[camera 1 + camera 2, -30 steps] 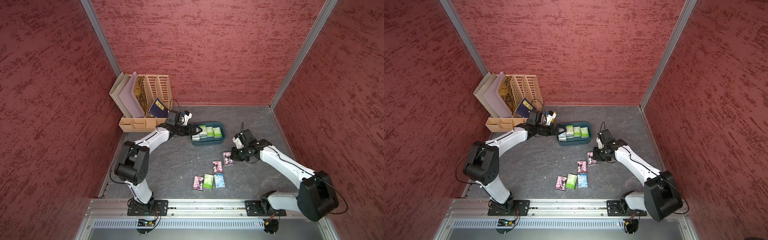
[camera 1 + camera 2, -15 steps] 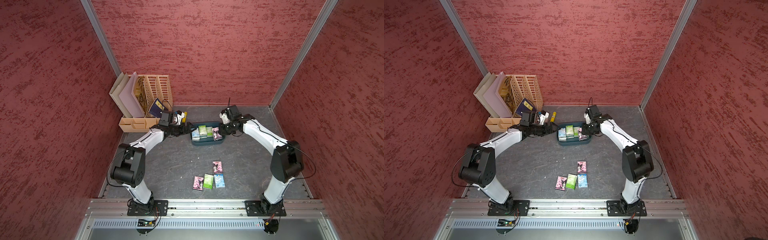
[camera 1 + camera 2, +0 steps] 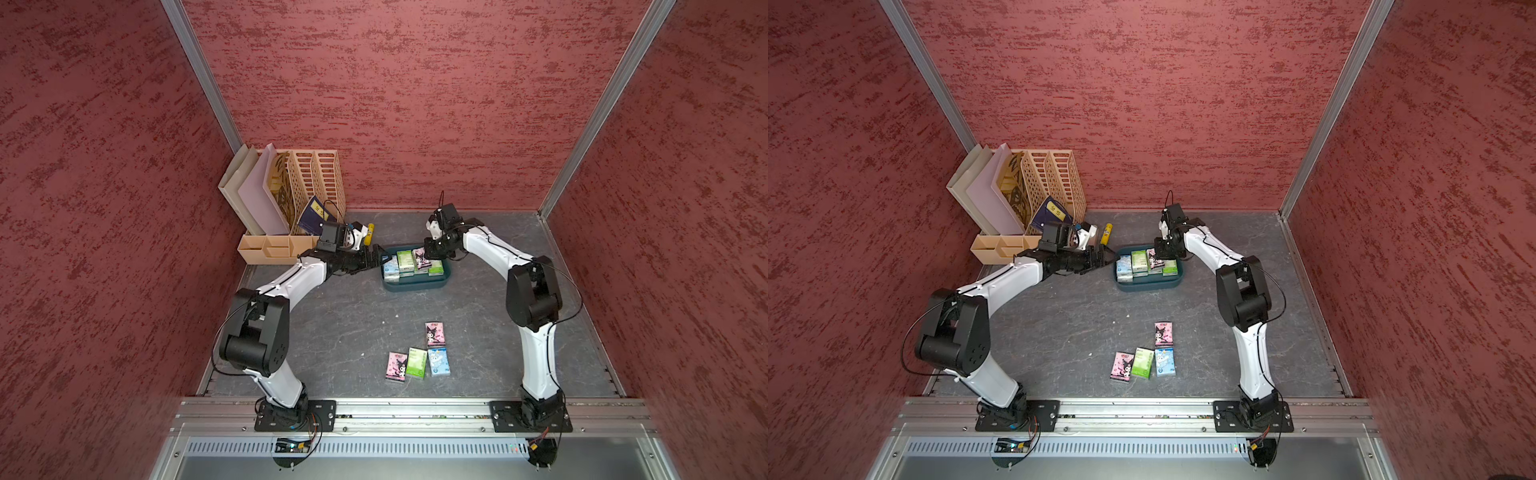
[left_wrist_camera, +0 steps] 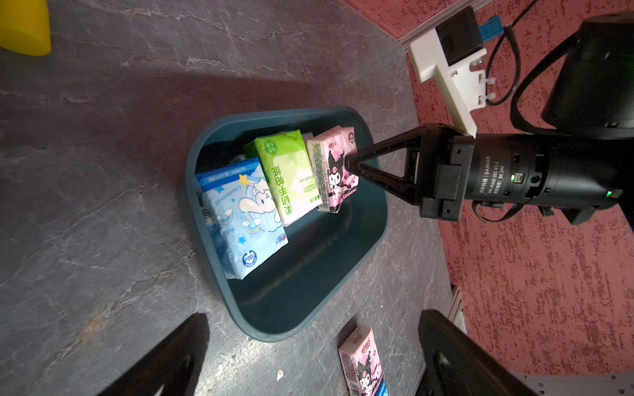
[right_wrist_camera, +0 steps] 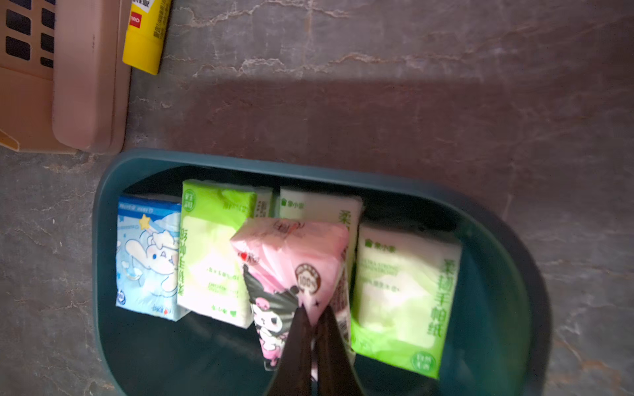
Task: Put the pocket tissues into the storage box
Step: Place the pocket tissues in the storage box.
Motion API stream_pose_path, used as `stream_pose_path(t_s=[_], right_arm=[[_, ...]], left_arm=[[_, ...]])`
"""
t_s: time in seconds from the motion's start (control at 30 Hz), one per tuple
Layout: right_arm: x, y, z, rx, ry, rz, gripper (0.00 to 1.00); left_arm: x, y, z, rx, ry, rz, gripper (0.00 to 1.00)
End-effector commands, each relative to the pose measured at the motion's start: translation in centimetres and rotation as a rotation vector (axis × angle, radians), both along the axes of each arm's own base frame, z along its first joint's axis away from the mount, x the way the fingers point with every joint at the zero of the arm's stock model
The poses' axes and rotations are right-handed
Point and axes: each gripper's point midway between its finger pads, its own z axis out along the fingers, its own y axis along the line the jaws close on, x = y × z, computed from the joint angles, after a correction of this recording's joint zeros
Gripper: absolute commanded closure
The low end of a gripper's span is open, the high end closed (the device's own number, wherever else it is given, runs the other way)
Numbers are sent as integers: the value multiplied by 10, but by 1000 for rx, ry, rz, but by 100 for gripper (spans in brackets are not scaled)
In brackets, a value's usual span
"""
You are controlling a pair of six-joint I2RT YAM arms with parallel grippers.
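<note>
"Right wrist view: what has the right tool (image 5: pixel 314 313) got?"
"It is clamped on a corner of a pink pack (image 5: pixel 291 260), which hangs tilted below it over the storage box (image 5: pixel 497 274) and leans on a green pack (image 5: pixel 212 253)."
"And the arms?"
"Right elbow high, wrist bent down over the box. Left arm stretched low, left tool (image 3: pixel 375 257) spread wide and empty just beside the box. Four loose packs (image 3: pixel 417 362) lie well apart from both."

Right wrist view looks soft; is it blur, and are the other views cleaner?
Right wrist view: blurred throughout, the pink pack in the right tool smeared, box interior dark. Left wrist view: sharp, pack print legible, a shadow band across the table. Both top views: evenly lit, no glare.
</note>
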Motion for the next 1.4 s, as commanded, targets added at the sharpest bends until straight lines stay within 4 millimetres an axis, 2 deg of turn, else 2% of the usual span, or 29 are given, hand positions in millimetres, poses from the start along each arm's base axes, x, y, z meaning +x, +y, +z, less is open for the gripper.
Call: stream_pose_path(t_s=[0.0,0.1,0.47,0.53,0.67,0.8,0.93,1.07,1.23,1.37], right_arm=[[12,6,6,39,-19,-1,100],[14,9,2,49,-12,-5,100],[20,15,-1,89,-5,-21,80],[22,17,1,100,-8,-24,74],[24,17,12,107,-34,-29,70],[24,13,32,104,-75,-34,63],[15,7,64,111,-137,-41,58],[-7,-5,81,109,-162,-47,56],[-45,-18,79,100,-128,-46,56],[-67,-29,61,68,-82,-47,56]], left_arm=[[0,4,13,3,-31,9,0],[-1,5,13,8,-26,14,0],[-17,19,9,80,-30,68,0],[-23,23,7,96,-33,81,0],[-41,31,4,133,-14,88,0],[-70,34,-6,203,64,86,0],[-113,14,-15,216,129,-6,0],[-155,2,-25,240,217,-80,0],[-196,1,-31,268,300,-115,2],[-224,-2,-44,308,354,-154,7]])
